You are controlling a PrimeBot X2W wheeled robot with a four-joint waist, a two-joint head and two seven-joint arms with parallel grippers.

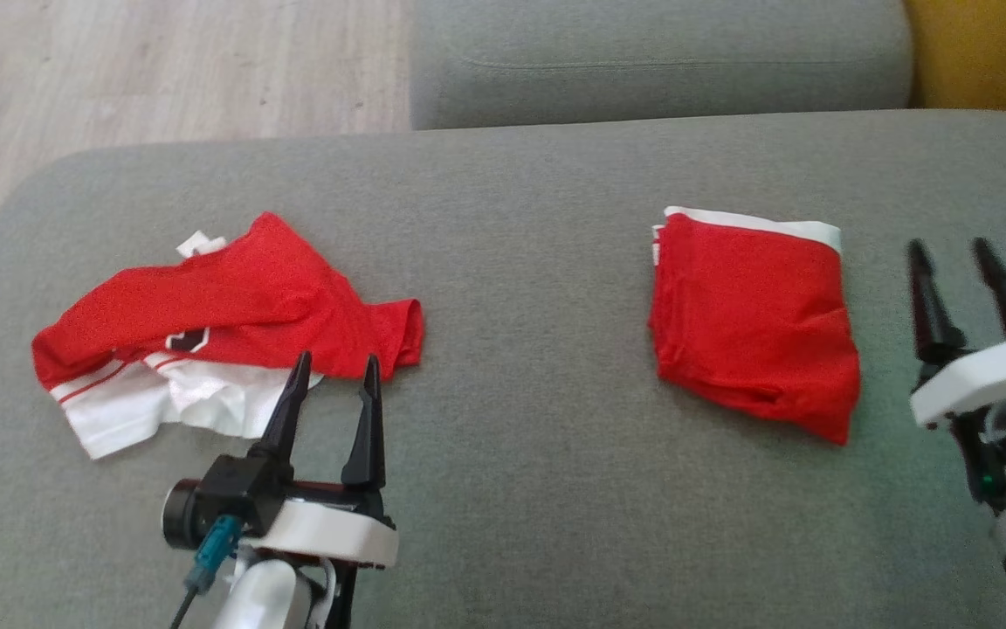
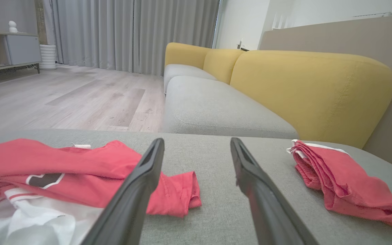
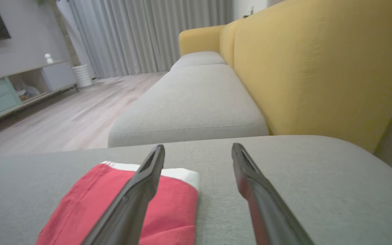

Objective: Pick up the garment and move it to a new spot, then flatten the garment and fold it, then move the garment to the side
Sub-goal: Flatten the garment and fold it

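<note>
A folded red garment (image 1: 752,323) with a white band along its far edge lies on the right part of the grey seat cushion (image 1: 538,489). My right gripper (image 1: 950,253) stands open just to its right, holding nothing. In the right wrist view, that gripper (image 3: 198,148) has the folded garment (image 3: 77,207) under its left finger. A crumpled red and white garment (image 1: 223,306) lies at the left. My left gripper (image 1: 337,360) is open, with its tips at that garment's near edge. The left wrist view has this gripper (image 2: 196,141) between the crumpled garment (image 2: 63,160) and the folded one (image 2: 339,180).
A second grey seat cushion (image 1: 660,61) lies beyond, with a yellow backrest (image 1: 983,52) at the far right. Wooden floor (image 1: 162,70) runs past the cushion's left and far-left edge. Bare cushion separates the two garments.
</note>
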